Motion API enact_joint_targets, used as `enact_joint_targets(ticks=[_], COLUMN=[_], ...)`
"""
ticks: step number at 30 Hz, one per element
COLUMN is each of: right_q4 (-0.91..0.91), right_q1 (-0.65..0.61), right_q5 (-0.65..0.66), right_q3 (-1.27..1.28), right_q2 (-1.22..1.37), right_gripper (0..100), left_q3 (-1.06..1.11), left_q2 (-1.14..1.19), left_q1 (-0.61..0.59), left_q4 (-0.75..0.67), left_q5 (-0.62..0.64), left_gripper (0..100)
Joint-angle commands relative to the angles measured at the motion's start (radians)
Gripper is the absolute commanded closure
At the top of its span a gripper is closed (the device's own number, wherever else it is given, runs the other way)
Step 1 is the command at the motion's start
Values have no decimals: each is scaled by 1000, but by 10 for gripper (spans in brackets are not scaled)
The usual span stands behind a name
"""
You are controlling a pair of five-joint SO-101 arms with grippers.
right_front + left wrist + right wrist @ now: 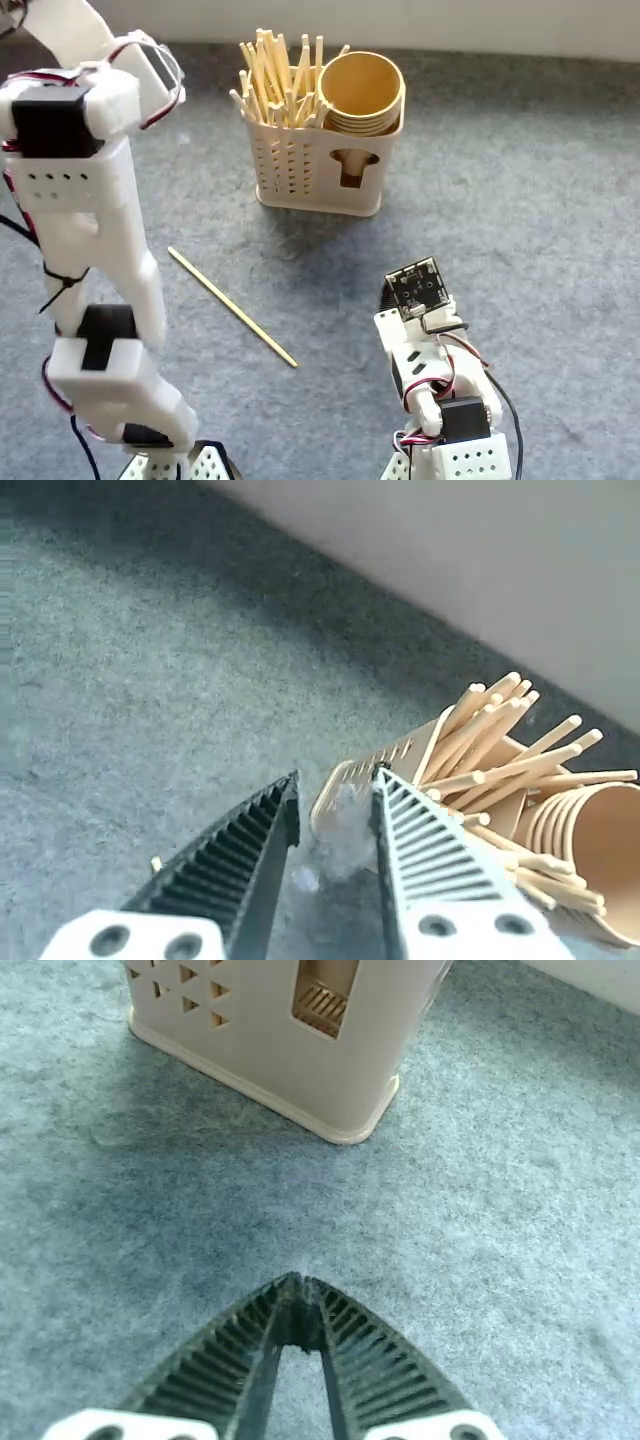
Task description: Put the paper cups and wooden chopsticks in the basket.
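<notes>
Hanging off the left side of the basket (300,172), the left gripper (335,780) is parted by a narrow gap and holds nothing. In front of the basket and to its left, one wooden chopstick (232,306) lies flat on the table (540,200). Its long axis runs diagonally, with the far end to the left and the near end to the right. Inside the basket, a chopstick bundle (280,80) stands left of the stacked paper cups (362,90). In front of the basket's right side, the right gripper (297,1285) is closed to its tips, empty

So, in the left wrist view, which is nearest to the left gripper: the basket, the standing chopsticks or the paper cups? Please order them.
1. Basket: its corner lies just beyond the tips of the left gripper.
2. Standing chopsticks: in the basket's nearer compartment.
3. Paper cups: in the farther compartment.
</notes>
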Motion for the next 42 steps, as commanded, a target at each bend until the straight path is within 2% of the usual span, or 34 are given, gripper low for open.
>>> enact_joint_targets(ticks=[1,7,13,16,22,39,42], right_q4=[-30,-30,-30,-30,-28,-28,-28], right_q1=[-10,-10,-10,-10,-36,-36,-36], right_q5=[14,14,14,14,14,14,14], right_q3=[44,44,44,44,45,47,47], right_q2=[-12,-12,-12,-12,-12,-12,-12], right_gripper=[992,992,992,992,992,992,992], left_q3=[269,676,921,1056,1277,1326,1323], left_q2=[-160,-317,-343,-315,-240,114,139], left_q1=[27,21,-62,-87,-117,-119,-119], left_q4=[3,-3,-15,-89,-331,-663,-686], left_q5=[20,21,21,21,21,23,66], left_gripper=[857,856,856,856,856,860,860])
